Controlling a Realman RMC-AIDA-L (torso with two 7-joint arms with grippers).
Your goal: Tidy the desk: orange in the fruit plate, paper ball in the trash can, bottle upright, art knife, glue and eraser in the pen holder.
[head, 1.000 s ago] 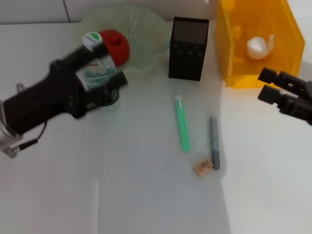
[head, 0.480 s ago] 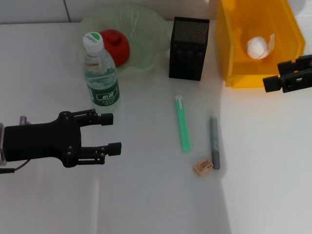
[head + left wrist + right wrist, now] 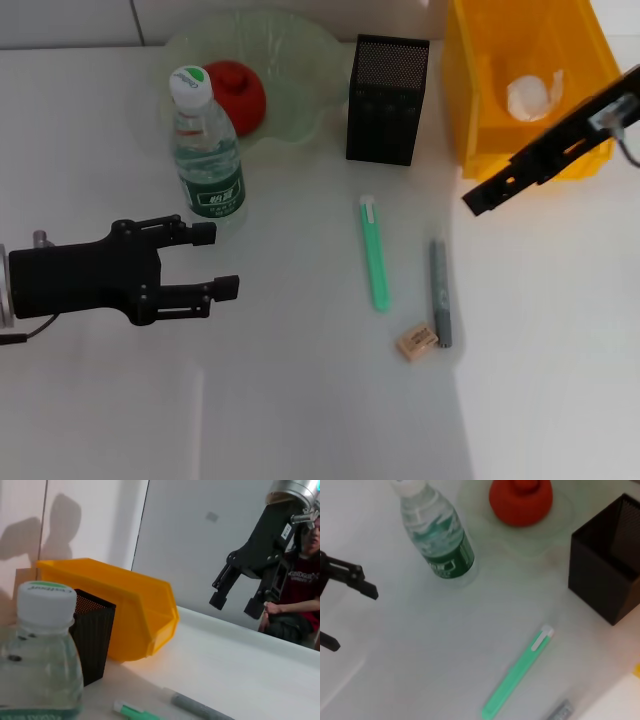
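Overhead, the head view alone showed the paper ball [image 3: 531, 96] inside the yellow trash can [image 3: 480, 110] and the eraser [image 3: 416, 341] beside the grey glue stick [image 3: 439, 292]; the right wrist view looked down on the bottle [image 3: 436, 537], the green art knife [image 3: 518, 672] and the black pen holder [image 3: 610, 580]. Half a second earlier the right claw [image 3: 480, 197] hung by the can's right edge (it had since swung over the counter [image 3: 300, 400] left of the can); it was open. The left claw [image 3: 215, 261], spread wide and empty, sat near the upright bottle without touching it. The orange [image 3: 236, 92] lay in the fruit plate [image 3: 300, 60].
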